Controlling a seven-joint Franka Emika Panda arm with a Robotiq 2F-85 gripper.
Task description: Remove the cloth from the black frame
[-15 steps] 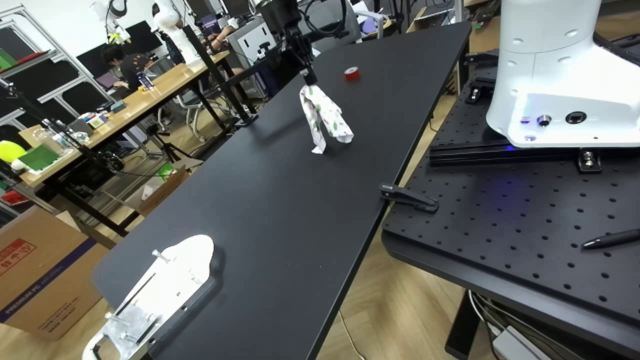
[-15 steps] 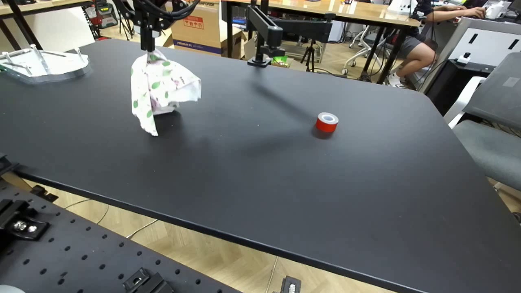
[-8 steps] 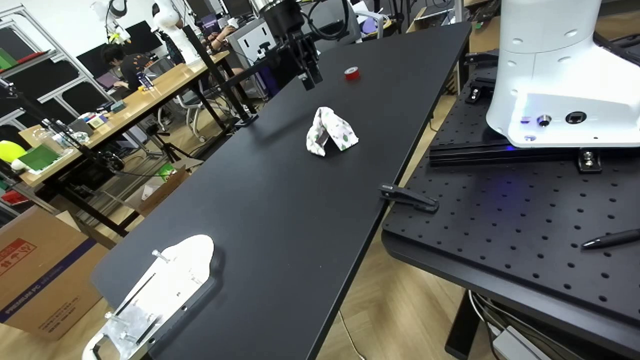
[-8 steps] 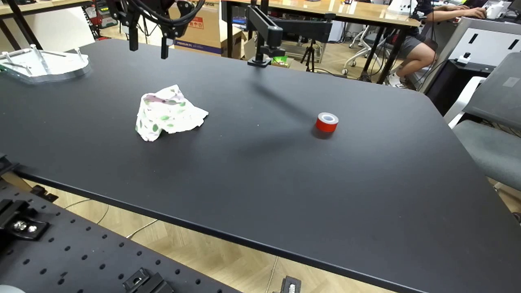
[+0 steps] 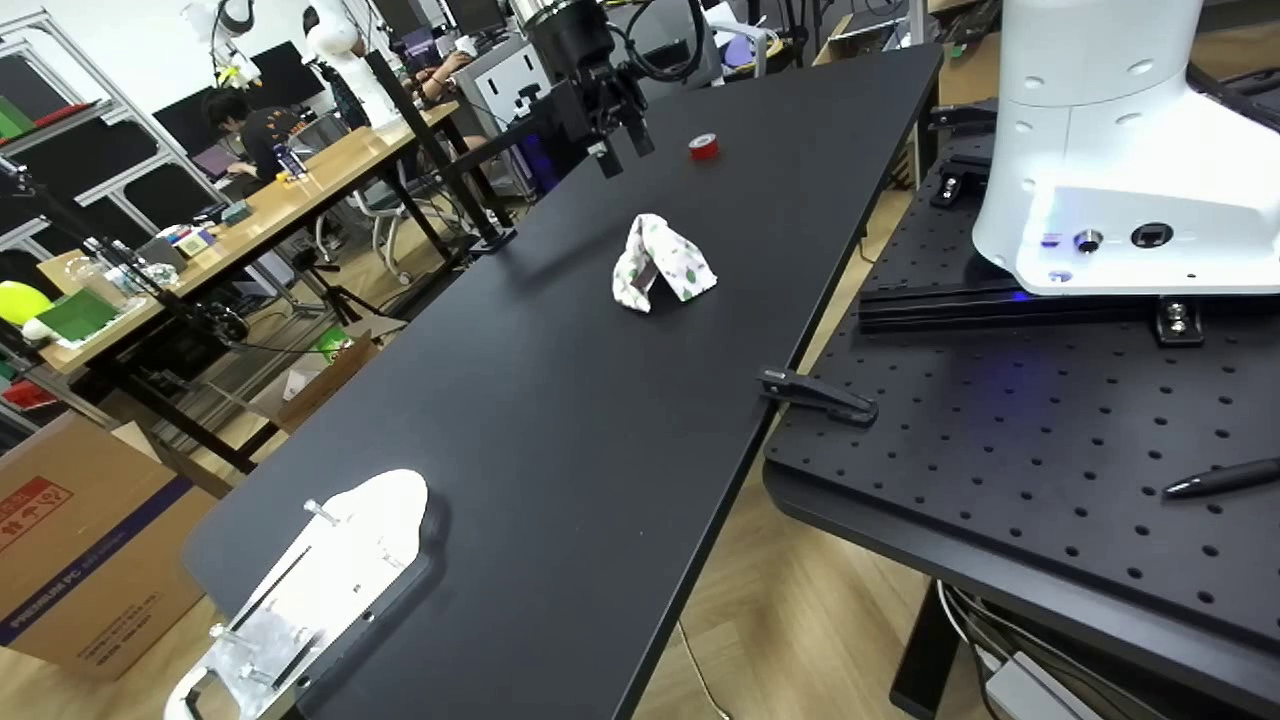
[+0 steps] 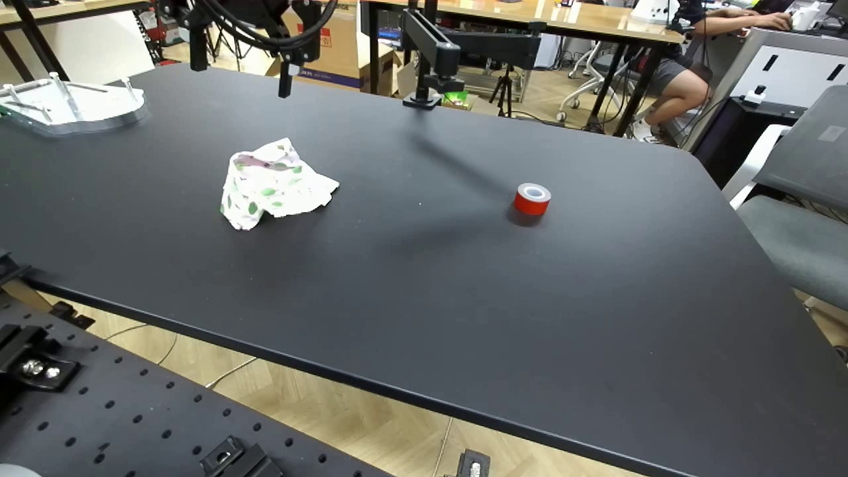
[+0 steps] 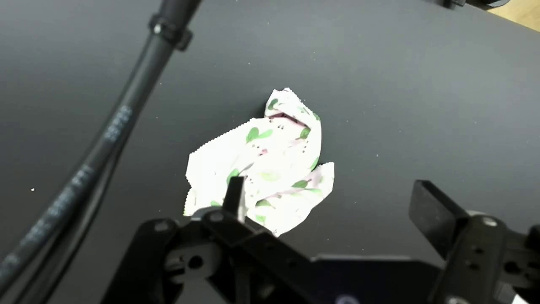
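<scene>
Counter (image 5: 560, 430), one: long, matte black, rounded at the corners.
Platform (image 5: 1000, 430), one: black, perforated, just beside the counter, wooden floor (image 5: 800, 590) showing in the gap; bears the white robot base (image 5: 1110, 150).
Cardboard box (image 5: 100, 570), one: brown, past the counter's edge, marked with a red label.
Stand (image 6: 430, 43), one: black, jointed, its foot on the counter's edge.
Plate (image 5: 355, 545), one: pale-topped, metal posts sticking up, lying near a corner of the counter.
Hand (image 6: 242, 81), one: black, raised above the counter, with a black cable (image 7: 141, 82) running alongside; I see its fingers (image 7: 436, 217) spread wide apart, nothing held between them.
Cloth (image 7: 278, 154), one: white, printed with green leaves; lies crumpled on the counter, one fold propped up, clear of the hand and well apart from the plate.
Clip (image 5: 818, 395), one: black, reaching from the counter's edge across to the platform.
Tape roll (image 6: 532, 201), one: red outside, pale ring on top, set flat on the counter; from where I stand, the cloth lies between it and the plate.
</scene>
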